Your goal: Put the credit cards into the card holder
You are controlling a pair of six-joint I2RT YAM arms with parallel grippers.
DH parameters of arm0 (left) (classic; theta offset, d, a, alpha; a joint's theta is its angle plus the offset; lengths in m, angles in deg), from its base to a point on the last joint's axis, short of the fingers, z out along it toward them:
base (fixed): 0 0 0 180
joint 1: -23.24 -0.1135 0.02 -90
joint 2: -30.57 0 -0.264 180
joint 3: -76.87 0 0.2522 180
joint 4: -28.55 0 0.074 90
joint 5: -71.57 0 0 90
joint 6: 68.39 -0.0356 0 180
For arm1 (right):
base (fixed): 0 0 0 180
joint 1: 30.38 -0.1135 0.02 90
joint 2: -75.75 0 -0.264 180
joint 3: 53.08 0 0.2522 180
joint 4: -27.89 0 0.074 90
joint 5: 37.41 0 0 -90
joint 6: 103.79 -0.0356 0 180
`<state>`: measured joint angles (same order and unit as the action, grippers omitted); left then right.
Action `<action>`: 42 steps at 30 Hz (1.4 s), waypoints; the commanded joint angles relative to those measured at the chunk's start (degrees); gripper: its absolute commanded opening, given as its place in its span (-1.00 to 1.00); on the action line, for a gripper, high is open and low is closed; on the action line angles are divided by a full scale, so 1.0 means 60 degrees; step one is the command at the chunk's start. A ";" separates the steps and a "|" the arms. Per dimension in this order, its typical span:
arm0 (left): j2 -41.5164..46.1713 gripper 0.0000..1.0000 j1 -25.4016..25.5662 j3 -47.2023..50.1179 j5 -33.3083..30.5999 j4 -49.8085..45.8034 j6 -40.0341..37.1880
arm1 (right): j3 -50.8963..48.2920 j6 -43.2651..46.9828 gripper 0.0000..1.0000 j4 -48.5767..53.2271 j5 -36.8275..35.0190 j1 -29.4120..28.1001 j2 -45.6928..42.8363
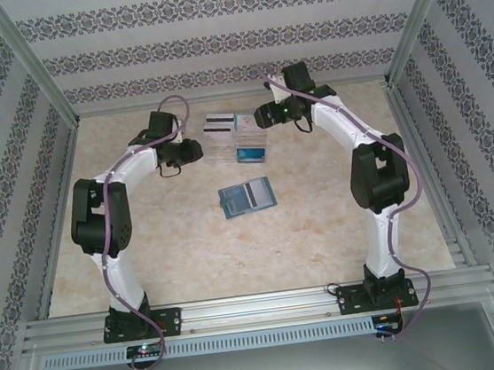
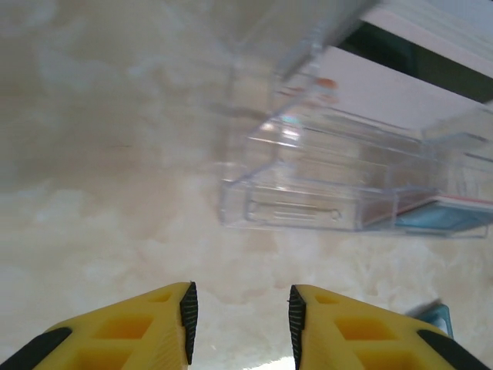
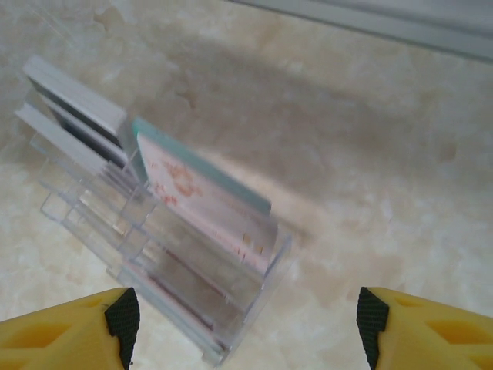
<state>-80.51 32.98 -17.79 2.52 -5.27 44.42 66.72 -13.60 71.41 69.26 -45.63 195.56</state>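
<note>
Thin plastic credit cards [image 3: 204, 200] stand in clear slotted plastic tray [image 2: 308, 210], far centre, edges up, likely for pinching; teal-blue folding card holder [image 1: 247, 197] lies open nearer; left gripper [image 2: 240, 312], right gripper [image 3: 248, 320] flank tray, fingers parted, empty.

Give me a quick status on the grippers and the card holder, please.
Left gripper open, empty, beside clear tray. Right gripper open, empty, opposite side. Card holder open on table, untouched. Credit cards standing in tray.
</note>
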 commanded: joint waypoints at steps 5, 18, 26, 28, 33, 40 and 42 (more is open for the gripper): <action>-0.0957 -0.20 -0.0217 -0.0593 0.0916 0.0666 0.0183 | 0.1771 0.1232 0.55 0.1125 -0.0082 -0.0096 0.1078; -0.1886 -0.19 -0.0145 -0.0989 0.1296 0.1028 0.0339 | 0.3296 0.2214 0.59 0.2072 0.0010 -0.0328 0.2167; -0.1994 -0.16 -0.0143 -0.0904 0.1411 0.1436 0.0623 | 0.3534 0.2327 0.60 0.2248 -0.0243 -0.0420 0.2341; -0.2153 -0.16 -0.0145 -0.1042 0.1436 0.1329 0.0570 | 0.3560 0.2327 0.61 0.2218 -0.0290 -0.0416 0.2349; -0.2340 -0.16 -0.0156 -0.1111 0.1447 0.1232 0.0539 | 0.3796 0.2422 0.61 0.2362 -0.0362 -0.0418 0.2484; -0.2374 -0.16 -0.0129 -0.0677 0.1446 0.1443 0.0593 | 0.3985 0.2456 0.62 0.2370 -0.0117 -0.0534 0.2777; -0.2384 -0.16 -0.0129 -0.0595 0.1420 0.1481 0.0612 | 0.4233 0.2459 0.62 0.2464 -0.0248 -0.0565 0.2998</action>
<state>-93.28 31.80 -22.62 10.45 2.30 47.52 89.69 0.15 84.57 68.03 -48.05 210.75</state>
